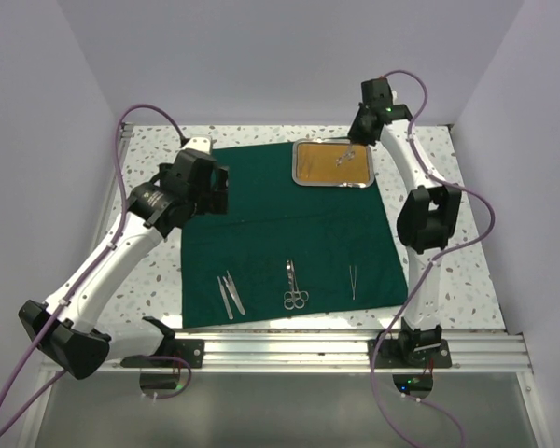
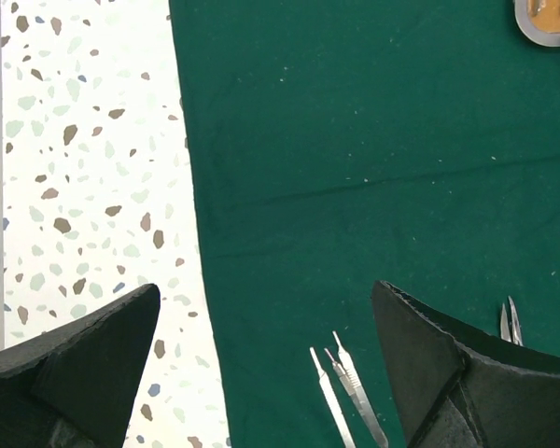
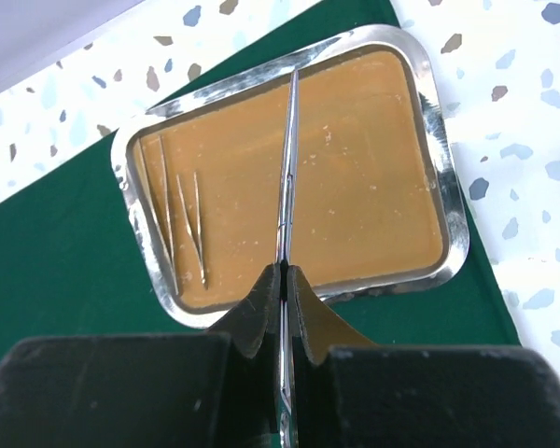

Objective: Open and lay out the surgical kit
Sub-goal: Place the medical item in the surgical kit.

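Note:
The dark green cloth (image 1: 289, 233) lies spread flat on the table. The steel tray (image 1: 294, 166) with tan lining sits on its far edge. My right gripper (image 1: 353, 141) is shut on a slim silver instrument (image 3: 287, 168), seen edge-on, and holds it above the tray (image 3: 453, 233). Thin tweezers (image 3: 187, 224) lie in the tray's left part. On the cloth's near part lie two slim instruments (image 1: 231, 294), scissors (image 1: 294, 285) and tweezers (image 1: 353, 280). My left gripper (image 2: 266, 299) is open and empty above the cloth's left edge, with the two slim instruments (image 2: 341, 397) below it.
The speckled white tabletop (image 1: 149, 280) shows left and right of the cloth. A metal rail (image 1: 355, 350) runs along the near edge by the arm bases. White walls enclose the back and sides. The tray's corner (image 2: 551, 23) shows at the top right of the left wrist view.

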Available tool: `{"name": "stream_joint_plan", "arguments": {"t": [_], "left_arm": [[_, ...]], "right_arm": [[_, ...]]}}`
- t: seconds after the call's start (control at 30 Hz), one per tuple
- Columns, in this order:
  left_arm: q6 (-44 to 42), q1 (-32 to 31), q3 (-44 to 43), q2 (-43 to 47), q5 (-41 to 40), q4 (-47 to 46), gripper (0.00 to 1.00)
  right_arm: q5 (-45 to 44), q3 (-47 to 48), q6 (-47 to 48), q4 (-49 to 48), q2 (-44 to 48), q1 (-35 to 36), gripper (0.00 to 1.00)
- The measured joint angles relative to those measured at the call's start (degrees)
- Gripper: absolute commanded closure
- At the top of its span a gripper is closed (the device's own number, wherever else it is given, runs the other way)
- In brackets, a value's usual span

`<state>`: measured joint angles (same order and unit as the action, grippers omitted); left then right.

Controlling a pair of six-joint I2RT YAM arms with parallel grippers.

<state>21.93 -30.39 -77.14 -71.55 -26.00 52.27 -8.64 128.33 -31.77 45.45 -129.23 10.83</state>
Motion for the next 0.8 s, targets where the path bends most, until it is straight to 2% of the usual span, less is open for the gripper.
{"name": "stream_joint_plan", "arguments": {"t": [0.13, 0.3, 0.4, 0.57, 0.67, 0.8], "left_arm": [[0.2, 0.0, -0.3, 0.5, 0.7, 0.1, 0.0], [1.1, 0.0, -0.5, 0.7, 1.6, 0.1, 0.0], [1.5, 0.0, -0.8, 0.7, 1.9, 0.1, 0.0], [1.5, 0.0, -2.3, 0.7, 2.1, 0.1, 0.0], [1.7, 0.0, -3.2, 0.7, 2.3, 0.1, 0.0], [2.4, 0.0, -3.8, 0.7, 2.7, 0.0, 0.0]], "right_arm": [[1.4, -4.7, 0.0, -0.1, 3.8, 0.4, 1.0], [5.2, -19.3, -0.2, -1.3, 13.5, 4.1, 1.0], [8.1, -30.0, -1.1, -3.3, 21.6, 9.2, 1.0], [12.6, -47.6, -5.3, -8.2, 35.7, 22.4, 1.0], [14.1, -55.2, -8.1, -10.5, 40.0, 28.5, 1.0], [13.8, -63.0, -10.9, -12.8, 40.9, 32.8, 1.0]]}}
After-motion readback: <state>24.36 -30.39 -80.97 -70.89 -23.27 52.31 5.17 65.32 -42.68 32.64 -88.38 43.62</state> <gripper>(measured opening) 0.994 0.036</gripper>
